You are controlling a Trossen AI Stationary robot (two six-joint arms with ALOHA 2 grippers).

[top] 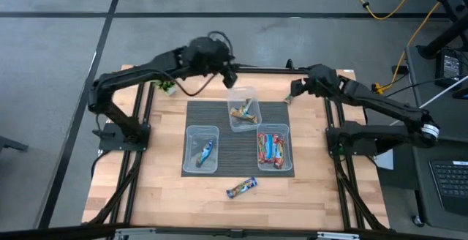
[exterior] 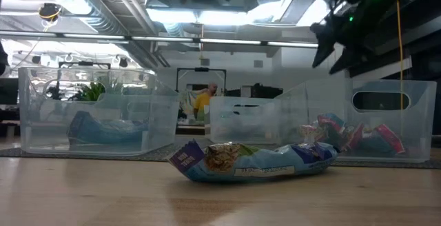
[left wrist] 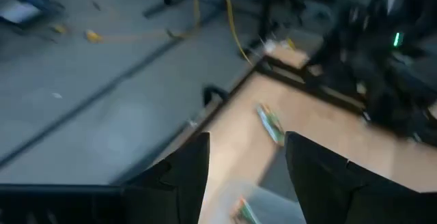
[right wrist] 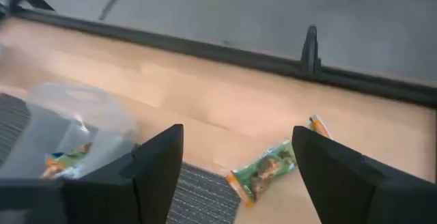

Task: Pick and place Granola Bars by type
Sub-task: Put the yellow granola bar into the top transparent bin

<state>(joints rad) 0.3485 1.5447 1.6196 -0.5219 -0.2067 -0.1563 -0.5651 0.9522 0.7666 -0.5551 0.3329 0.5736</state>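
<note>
The left claw [top: 231, 79], fingers apart and empty, hangs over the top-centre tub [top: 243, 113]. The right claw [top: 295, 91], fingers spread, hovers above a green bar [right wrist: 268, 169] at upper right of the table [top: 168, 196]. It should drop straight, straddle the bar's width, then close gently. A blue bar [top: 242, 188] lies at lower centre.

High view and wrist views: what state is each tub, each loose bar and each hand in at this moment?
Far tub: holds green-gold bars.
Left tub: holds a blue bar.
Right tub: holds red-orange bars.
Blue bar: loose on the wood at the near edge, unsorted.
Green bar: loose beside the mat's corner, unsorted.
Left hand: open, empty, above the far tub.
Right hand: open, empty, above the green bar.
</note>
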